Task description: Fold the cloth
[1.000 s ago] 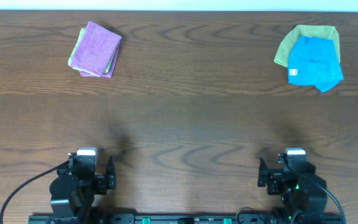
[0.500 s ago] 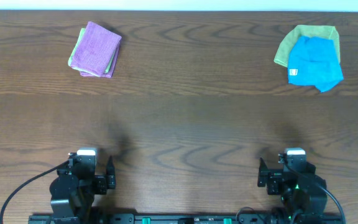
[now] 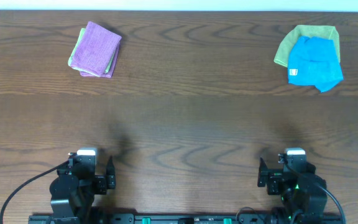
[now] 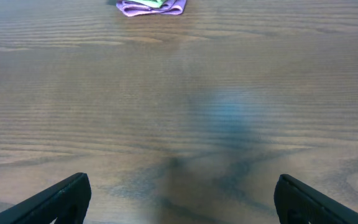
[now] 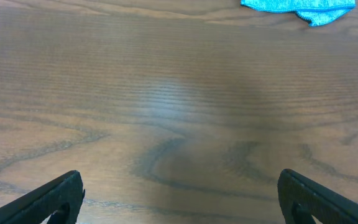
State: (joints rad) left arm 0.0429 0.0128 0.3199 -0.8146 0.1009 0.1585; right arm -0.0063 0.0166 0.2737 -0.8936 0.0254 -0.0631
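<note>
Left gripper (image 4: 182, 190): jaws spread wide, nothing between them; my two dark fingers (image 4: 61, 199) show only at the lower corners of the left wrist view, with bare wood-grain table (image 3: 185, 118) under the gap. Right gripper (image 5: 180, 190): same condition, jaws spread wide, nothing held, bare wood beneath. Both arms sit low at the near edge of the table, well apart from each other and from all fabric. The purple cloth (image 3: 96, 48) lies far ahead of my left gripper and slightly to its left, near the far edge of the table. It is a compact folded square, turned a little off the table's edges, and forms the top layer of a small stack. Directly under it is a folded green cloth (image 3: 72, 60), showing only as thin edges on two sides, and below that a second purple layer (image 3: 102, 74) shows along the near edge (the left wrist view confirms the order: purple, green, purple). Far ahead of my right gripper and somewhat to its right lies a blue cloth (image 3: 314, 59), loosely spread and rumpled, with a small white tag at its near-left corner. It rests on a lime-green cloth (image 3: 303, 31), which juts out past it on the far and left sides. The right wrist view catches only the near edge of the blue fabric, at the top of its picture.
</note>
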